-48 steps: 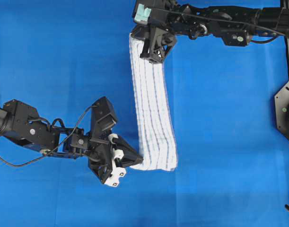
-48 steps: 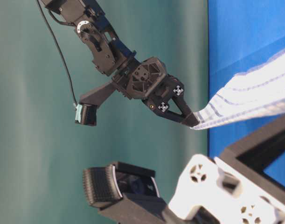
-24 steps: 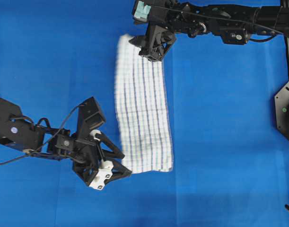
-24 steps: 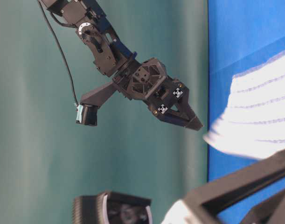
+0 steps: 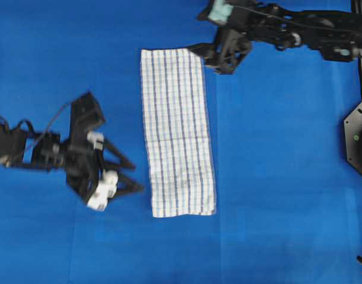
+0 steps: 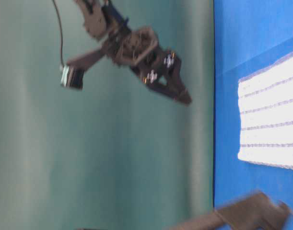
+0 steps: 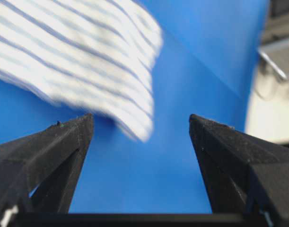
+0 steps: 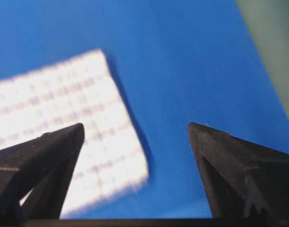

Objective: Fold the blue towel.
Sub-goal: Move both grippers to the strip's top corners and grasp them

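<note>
On the blue tabletop (image 5: pixel 287 177) I see the blue-striped white towel (image 5: pixel 178 133) lying flat as a long narrow strip, running from twelve to six o'clock through the middle of the overhead view. I judge it light, limp and thin, so I would pinch it at the corners of one short end. The left gripper (image 5: pixel 124 177) sits off its eight o'clock side and the right gripper (image 5: pixel 219 59) just off its one o'clock corner, both with jaws apart and empty.

Towel (image 5: pixel 178 133) flat on table covering (image 5: pixel 275 177), between hands.
</note>
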`<state>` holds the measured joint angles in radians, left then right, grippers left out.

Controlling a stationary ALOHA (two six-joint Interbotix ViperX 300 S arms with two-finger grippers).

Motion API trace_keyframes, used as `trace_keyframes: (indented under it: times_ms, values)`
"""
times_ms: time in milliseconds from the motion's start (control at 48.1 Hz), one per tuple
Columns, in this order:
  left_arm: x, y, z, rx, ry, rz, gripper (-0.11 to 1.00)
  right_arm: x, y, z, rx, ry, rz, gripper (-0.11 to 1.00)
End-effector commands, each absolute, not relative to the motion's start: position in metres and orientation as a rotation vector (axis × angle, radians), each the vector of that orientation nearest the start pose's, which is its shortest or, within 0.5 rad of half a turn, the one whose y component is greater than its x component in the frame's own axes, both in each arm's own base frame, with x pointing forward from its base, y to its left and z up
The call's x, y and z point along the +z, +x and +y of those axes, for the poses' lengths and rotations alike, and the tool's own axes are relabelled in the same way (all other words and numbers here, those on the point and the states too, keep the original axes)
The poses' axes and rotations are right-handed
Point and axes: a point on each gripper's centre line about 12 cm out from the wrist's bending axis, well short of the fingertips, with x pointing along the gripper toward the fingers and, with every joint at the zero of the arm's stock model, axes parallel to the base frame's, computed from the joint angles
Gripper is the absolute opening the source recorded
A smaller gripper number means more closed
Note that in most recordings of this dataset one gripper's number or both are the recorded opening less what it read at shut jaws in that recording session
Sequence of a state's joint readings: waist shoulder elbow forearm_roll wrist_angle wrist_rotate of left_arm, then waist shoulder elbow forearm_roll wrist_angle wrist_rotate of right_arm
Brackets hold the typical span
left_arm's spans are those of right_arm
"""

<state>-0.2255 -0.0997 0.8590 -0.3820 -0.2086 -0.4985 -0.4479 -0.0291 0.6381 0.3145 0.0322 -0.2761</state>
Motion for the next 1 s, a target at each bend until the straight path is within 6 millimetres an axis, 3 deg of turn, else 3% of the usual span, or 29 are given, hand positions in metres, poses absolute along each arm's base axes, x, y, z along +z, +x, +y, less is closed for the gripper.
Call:
trace_keyframes:
  times_ms: [0, 249, 436, 602, 976]
  values:
    - [0.173, 0.346, -0.038, 0.152, -0.707, 0.520, 0.76, 0.199, 0.345, -0.167, -0.447, 0.174, 0.577, 0.85]
    - [0.171, 0.345, 0.067, 0.345, -0.419, 0.481, 0.76, 0.188, 0.338, -0.166, -0.455, 0.178, 0.598, 0.84]
    - [0.157, 0.337, 0.119, 0.469, -0.370, 0.507, 0.76, 0.172, 0.345, -0.170, -0.464, 0.181, 0.616, 0.84]
    - [0.135, 0.340, 0.140, 0.516, -0.346, 0.553, 0.76, 0.153, 0.355, -0.177, -0.473, 0.186, 0.637, 0.84]
    - [0.086, 0.350, 0.158, 0.571, -0.296, 0.584, 0.76, 0.110, 0.367, -0.184, -0.494, 0.211, 0.696, 0.84]
